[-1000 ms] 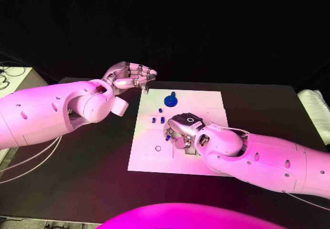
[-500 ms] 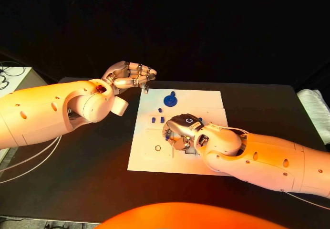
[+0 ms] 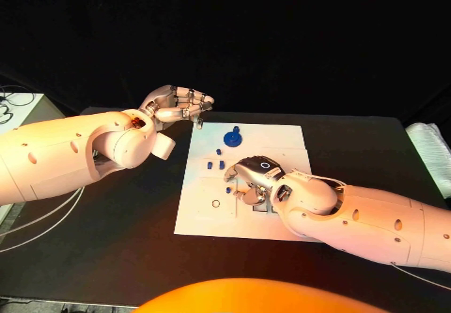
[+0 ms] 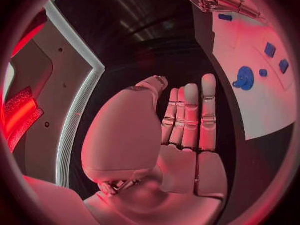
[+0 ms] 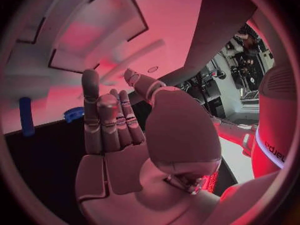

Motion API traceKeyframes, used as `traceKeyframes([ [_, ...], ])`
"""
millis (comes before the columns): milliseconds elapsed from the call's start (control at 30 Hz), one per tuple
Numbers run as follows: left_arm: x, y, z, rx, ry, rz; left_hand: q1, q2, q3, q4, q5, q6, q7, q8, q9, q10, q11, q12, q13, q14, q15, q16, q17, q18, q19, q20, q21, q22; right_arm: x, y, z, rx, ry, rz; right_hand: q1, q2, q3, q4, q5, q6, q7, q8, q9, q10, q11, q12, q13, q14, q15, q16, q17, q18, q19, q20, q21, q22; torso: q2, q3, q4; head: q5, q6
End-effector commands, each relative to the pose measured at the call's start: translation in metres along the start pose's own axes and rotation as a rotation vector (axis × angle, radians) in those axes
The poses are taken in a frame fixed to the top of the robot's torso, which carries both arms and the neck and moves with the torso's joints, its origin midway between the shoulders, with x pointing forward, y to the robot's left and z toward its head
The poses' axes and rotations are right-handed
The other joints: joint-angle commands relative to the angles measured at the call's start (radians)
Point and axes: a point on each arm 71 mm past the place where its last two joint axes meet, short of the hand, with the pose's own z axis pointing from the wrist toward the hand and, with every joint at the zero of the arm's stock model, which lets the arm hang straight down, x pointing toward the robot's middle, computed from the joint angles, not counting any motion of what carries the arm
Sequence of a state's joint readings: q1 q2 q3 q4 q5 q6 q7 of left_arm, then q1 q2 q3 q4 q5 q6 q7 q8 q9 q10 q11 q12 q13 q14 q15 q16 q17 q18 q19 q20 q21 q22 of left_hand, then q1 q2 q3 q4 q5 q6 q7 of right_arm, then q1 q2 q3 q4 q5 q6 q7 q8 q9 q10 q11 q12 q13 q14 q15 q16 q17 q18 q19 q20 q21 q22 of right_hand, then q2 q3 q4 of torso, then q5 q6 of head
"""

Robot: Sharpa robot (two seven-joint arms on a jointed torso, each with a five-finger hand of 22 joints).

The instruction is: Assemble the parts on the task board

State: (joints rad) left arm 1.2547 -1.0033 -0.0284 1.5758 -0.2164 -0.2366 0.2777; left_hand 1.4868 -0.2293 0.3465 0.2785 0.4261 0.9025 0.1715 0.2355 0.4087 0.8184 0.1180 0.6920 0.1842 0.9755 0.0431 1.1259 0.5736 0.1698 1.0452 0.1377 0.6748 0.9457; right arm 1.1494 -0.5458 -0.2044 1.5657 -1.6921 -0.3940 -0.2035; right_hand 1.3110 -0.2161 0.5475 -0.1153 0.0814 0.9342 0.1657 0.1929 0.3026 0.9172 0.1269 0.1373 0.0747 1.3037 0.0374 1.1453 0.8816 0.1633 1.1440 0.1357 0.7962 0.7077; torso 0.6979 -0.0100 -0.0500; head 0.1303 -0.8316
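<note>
The right hand (image 3: 252, 179) has been shifted slightly right over the task board (image 3: 282, 140), fingers curled, nothing seen held. Blue parts (image 3: 233, 137) lie far; left hand (image 3: 176, 104) stays curled, empty.

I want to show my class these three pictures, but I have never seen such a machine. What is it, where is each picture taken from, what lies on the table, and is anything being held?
This is a robot with two white arms, each ending in a silver many-fingered hand. One picture looks down from its head; the two round ones come from cameras at its wrists, behind each hand. On the black table lies a white plate, the task board, with small blue parts: a round blue disc-shaped piece and little blue pegs. The left hand is raised near the board's far corner, holding nothing. The right hand reaches down over the board's middle; it holds nothing either.
</note>
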Motion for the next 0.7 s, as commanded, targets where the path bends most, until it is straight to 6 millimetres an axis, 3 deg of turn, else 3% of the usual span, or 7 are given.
traceKeyframes([
  [33,0.001,-0.001,0.001,0.003,0.015,-0.013,0.002,-0.007,0.001,0.005,-0.003,-0.006,-0.001,0.002,0.002,-0.008,0.000,-0.006,0.000,0.001,0.006,-0.004,0.001,0.013,0.001,0.003,-0.005,-0.001,-0.008,0.000,-0.006,-0.020,-0.071,0.040,0.011,0.000,-0.018,0.006,-0.002,-0.002,-0.005,-0.005,-0.002,-0.006,-0.001,0.024,0.004,0.001,0.002,0.021,0.008,0.013,0.004,0.001,0.018,0.022,0.000,-0.0011,-0.0004,-0.001,0.003],
  [133,0.001,0.000,0.001,0.001,0.016,-0.013,0.002,-0.007,0.001,0.005,-0.003,-0.006,-0.001,0.002,0.002,-0.008,0.000,-0.006,0.000,0.001,0.006,-0.004,0.001,0.013,0.001,0.003,-0.005,-0.001,-0.016,-0.006,-0.015,-0.009,-0.092,0.061,0.013,0.003,-0.022,0.010,-0.002,0.002,-0.006,-0.004,-0.002,0.004,-0.004,0.045,0.007,0.013,-0.001,0.041,0.025,0.010,0.020,-0.001,0.041,0.047,0.000,-0.0013,-0.0010,-0.003,0.006],
  [200,0.001,0.000,0.000,0.000,0.016,-0.013,0.002,-0.007,0.001,0.005,-0.003,-0.006,-0.001,0.002,0.002,-0.008,0.000,-0.006,0.000,0.001,0.006,-0.004,0.001,0.013,0.001,0.003,-0.005,-0.001,-0.022,-0.012,-0.020,0.009,-0.094,0.078,0.007,0.005,-0.011,0.015,0.000,0.013,-0.001,-0.001,-0.003,0.037,-0.013,0.082,0.013,0.054,-0.009,0.091,0.078,-0.005,0.073,-0.007,0.116,0.126,0.000,-0.0016,-0.0013,-0.008,0.009],
  [267,0.001,0.000,0.000,0.000,0.017,-0.014,0.002,-0.007,0.001,0.005,-0.003,-0.006,-0.001,0.002,0.002,-0.008,0.000,-0.006,0.000,0.001,0.006,-0.004,0.001,0.013,0.001,0.003,-0.005,-0.001,-0.032,-0.022,-0.026,0.034,-0.092,0.093,-0.013,0.000,0.018,0.023,0.003,0.023,-0.006,-0.002,-0.006,0.074,-0.022,0.114,0.009,0.129,-0.019,0.170,0.189,-0.032,0.164,-0.018,0.242,0.257,-0.001,-0.0019,-0.0016,-0.014,0.013],
  [367,0.001,0.000,0.000,0.000,0.020,-0.014,0.002,-0.007,0.001,0.005,-0.003,-0.006,0.000,0.003,0.002,-0.009,0.000,-0.007,0.001,0.001,0.007,-0.005,0.002,0.013,0.001,0.003,-0.006,-0.001,-0.050,-0.046,-0.037,0.088,-0.073,0.108,-0.042,-0.015,0.051,0.031,0.016,0.033,-0.009,-0.003,-0.007,0.110,-0.029,0.128,-0.004,0.178,-0.026,0.222,0.276,-0.051,0.225,-0.025,0.325,0.347,-0.002,-0.0027,-0.0027,-0.019,0.018],
  [533,0.002,0.000,0.001,0.002,0.026,-0.012,0.002,-0.007,0.001,0.005,-0.003,-0.006,0.000,0.003,0.002,-0.009,0.000,-0.007,0.001,0.001,0.007,-0.005,0.002,0.013,0.001,0.003,-0.006,-0.001,-0.067,-0.072,-0.050,0.149,-0.048,0.094,-0.059,-0.032,0.046,0.036,0.041,0.033,-0.011,-0.006,-0.008,0.111,-0.031,0.124,-0.009,0.186,-0.028,0.234,0.296,-0.056,0.239,-0.028,0.345,0.371,-0.001,-0.0025,-0.0027,-0.025,0.024],
  [700,0.003,0.000,0.001,0.005,0.030,-0.009,0.001,-0.009,-0.001,0.005,-0.004,-0.007,0.000,0.003,0.003,-0.009,0.000,-0.006,0.001,0.000,0.007,-0.005,0.003,0.012,0.000,0.004,-0.006,-0.001,-0.073,-0.092,-0.057,0.190,-0.017,0.063,-0.059,-0.041,-0.011,0.039,0.048,0.018,-0.018,-0.015,-0.010,0.075,-0.032,0.111,-0.009,0.188,-0.028,0.236,0.299,-0.054,0.237,-0.029,0.336,0.365,0.002,-0.0001,-0.0016,-0.030,0.030],
])
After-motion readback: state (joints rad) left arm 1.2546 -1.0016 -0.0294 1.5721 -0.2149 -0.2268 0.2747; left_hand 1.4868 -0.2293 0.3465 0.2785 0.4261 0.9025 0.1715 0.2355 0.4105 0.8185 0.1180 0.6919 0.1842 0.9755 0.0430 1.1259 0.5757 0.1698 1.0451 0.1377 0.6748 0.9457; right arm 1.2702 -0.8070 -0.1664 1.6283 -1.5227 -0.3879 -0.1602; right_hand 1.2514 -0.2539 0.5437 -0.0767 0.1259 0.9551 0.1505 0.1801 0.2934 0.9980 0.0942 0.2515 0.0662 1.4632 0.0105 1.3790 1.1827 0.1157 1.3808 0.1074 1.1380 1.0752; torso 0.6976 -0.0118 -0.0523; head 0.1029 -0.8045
